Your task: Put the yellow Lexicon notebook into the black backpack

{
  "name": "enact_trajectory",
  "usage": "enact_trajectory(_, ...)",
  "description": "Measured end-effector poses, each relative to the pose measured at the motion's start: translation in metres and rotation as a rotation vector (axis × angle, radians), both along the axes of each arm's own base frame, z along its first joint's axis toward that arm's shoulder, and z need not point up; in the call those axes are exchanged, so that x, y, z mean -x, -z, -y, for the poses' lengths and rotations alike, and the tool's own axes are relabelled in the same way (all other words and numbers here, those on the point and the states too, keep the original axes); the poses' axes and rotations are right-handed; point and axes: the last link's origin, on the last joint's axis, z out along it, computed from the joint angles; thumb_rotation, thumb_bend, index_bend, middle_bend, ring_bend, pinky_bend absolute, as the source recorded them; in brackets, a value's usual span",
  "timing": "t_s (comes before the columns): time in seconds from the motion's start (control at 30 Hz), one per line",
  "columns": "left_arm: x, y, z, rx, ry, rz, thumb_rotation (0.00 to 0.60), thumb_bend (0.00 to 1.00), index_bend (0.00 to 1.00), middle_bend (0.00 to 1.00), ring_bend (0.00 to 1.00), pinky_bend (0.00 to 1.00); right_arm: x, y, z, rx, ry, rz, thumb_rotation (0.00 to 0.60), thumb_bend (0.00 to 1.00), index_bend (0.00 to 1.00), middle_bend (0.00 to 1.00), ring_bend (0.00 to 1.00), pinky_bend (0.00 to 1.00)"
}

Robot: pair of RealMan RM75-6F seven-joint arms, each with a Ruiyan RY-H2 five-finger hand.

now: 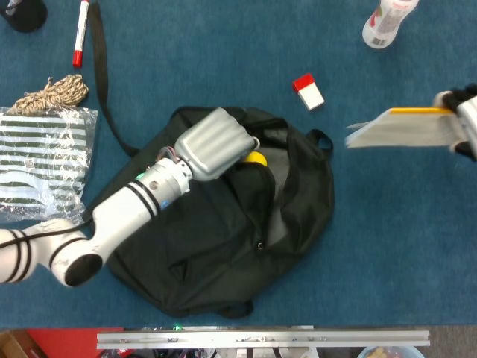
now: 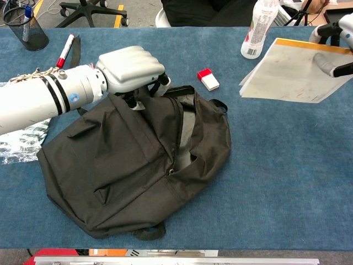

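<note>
The black fabric backpack (image 2: 138, 171) lies flat on the blue table covering (image 1: 387, 246), its zip mouth parted along the right side and showing grey lining. The robot's left hand (image 2: 132, 69) sits at the far edge of that mouth with fingers curled down onto the flap; it appears to be holding the opening apart, though the contact itself is hidden beneath the hand. In the head view a small yellow object (image 1: 256, 158) shows just beside this hand; its identity cannot be determined.

The yellow-spined notebook with pale covers (image 2: 289, 69) is at the far right, well apart from the backpack, held by its right edge in the robot's right hand (image 2: 333, 38) — the book hangs steeply down from its spine, fanned open (only part of that hand is in frame).

Assessment: the step in hand is carrying the notebook to the opening. To do it well, the right hand should bring the notebook leftward, clear of the red-and-white small box (image 2: 208, 79) and the white plastic bottle (image 2: 258, 27), and lead with the free edge into the gap — angled downward, so the loose pages do not snag on the zip. The left hand should keep the flap raised until the book is well inside.
</note>
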Motion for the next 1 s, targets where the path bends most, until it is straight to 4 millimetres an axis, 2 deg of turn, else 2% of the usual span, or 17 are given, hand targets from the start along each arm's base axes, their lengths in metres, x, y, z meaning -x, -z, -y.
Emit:
enact_trajectory(0.17,0.001,-0.028,0.002,-0.037,-0.015,0.065,0.6,0.28,0.59,0.57,0.6,0.69,-0.019,0.017,0.001,-0.082,-0.005,0.096,0.6,0.44,0.84,0.66,0.56,0.68)
enact_trajectory(0.37,0.011,-0.047,0.008,-0.073,-0.03,0.09,0.6,0.28,0.57,0.57,0.59,0.69,-0.04,0.034,0.005,-0.145,0.001,0.219,0.6,0.44,0.84,0.66,0.57,0.68)
enact_trajectory(0.7,0.018,-0.05,0.02,-0.084,-0.038,0.104,0.6,0.28,0.56,0.57,0.58,0.69,-0.076,0.063,0.018,-0.243,0.065,0.502,0.6,0.44,0.84,0.66,0.57,0.68)
enact_trajectory(1.0,0.017,-0.052,0.023,-0.086,-0.049,0.112,0.6,0.28,0.55,0.57,0.58,0.69,-0.102,0.087,0.018,-0.339,0.112,0.67,0.6,0.44,0.84,0.66,0.57,0.68)
